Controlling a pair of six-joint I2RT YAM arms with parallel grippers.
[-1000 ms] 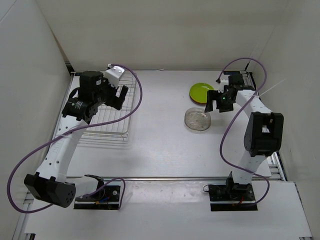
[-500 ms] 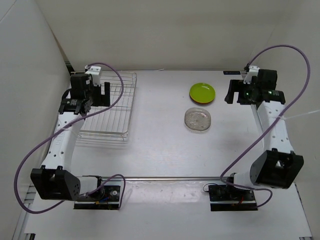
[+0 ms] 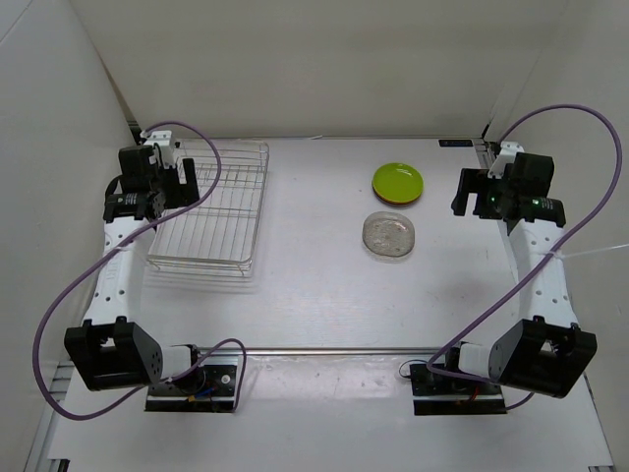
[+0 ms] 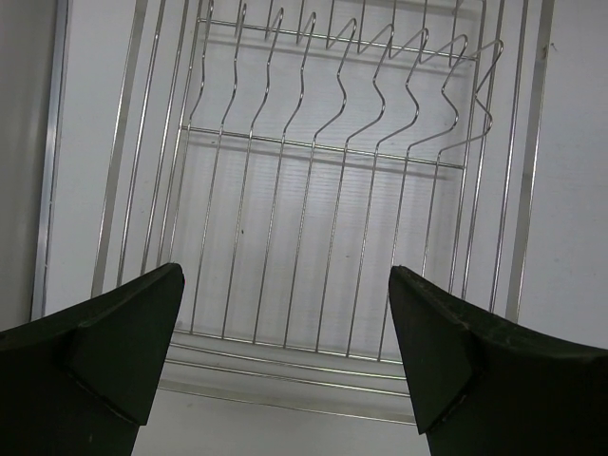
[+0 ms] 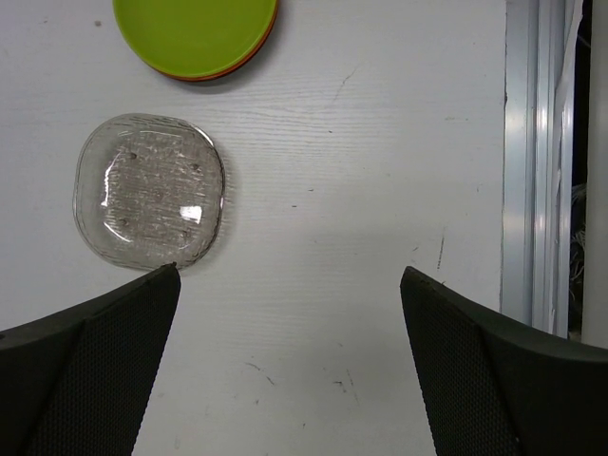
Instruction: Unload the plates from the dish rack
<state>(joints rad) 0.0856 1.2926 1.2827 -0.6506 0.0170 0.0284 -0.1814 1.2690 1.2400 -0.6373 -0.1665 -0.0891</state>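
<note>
The dish rack (image 3: 224, 211) is a silver wire basket at the table's back left, and its wire floor (image 4: 323, 228) holds nothing. My left gripper (image 3: 185, 183) hangs open over the rack's left end, and in the left wrist view the gripper (image 4: 285, 275) has only wires between its fingers. A lime green plate (image 3: 397, 181) lies at the back right on top of an orange plate (image 5: 249, 65), of which only the rim shows. A clear glassy plate (image 3: 389, 234) (image 5: 149, 193) lies just in front of them. My right gripper (image 3: 469, 192) (image 5: 290, 274) is open over bare table to the right of the plates.
White walls close in the table on the left (image 3: 59, 147), back and right. An aluminium rail (image 5: 532, 152) runs along the table's right edge, close to the right gripper. Purple cables loop from both arms.
Both arms have swung outward. The left gripper moved from over the rack's middle to its left end. The right gripper drew away from the plates toward the right edge.
</note>
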